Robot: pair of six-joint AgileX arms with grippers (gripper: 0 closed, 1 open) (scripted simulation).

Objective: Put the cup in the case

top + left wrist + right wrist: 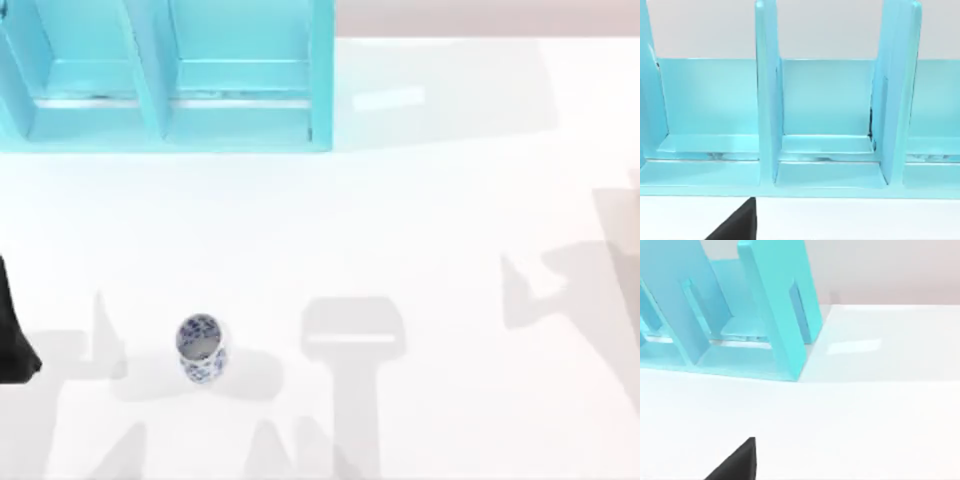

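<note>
At the surface's left edge, a dark part of the left arm (12, 330) hangs near the cup (201, 348), not touching it; whether its hand is open or closed cannot be told; the right hand's state cannot be told either. Upright on the white surface (420, 240), mouth up, the cup stands well apart from the case (165, 110), whose compartments sit empty at the far left. Small, rigid and probably light, the cup looks glazed, so likely slick and breakable; a gentle pinch across its side walls near mid-height seems the safest hold.
</note>
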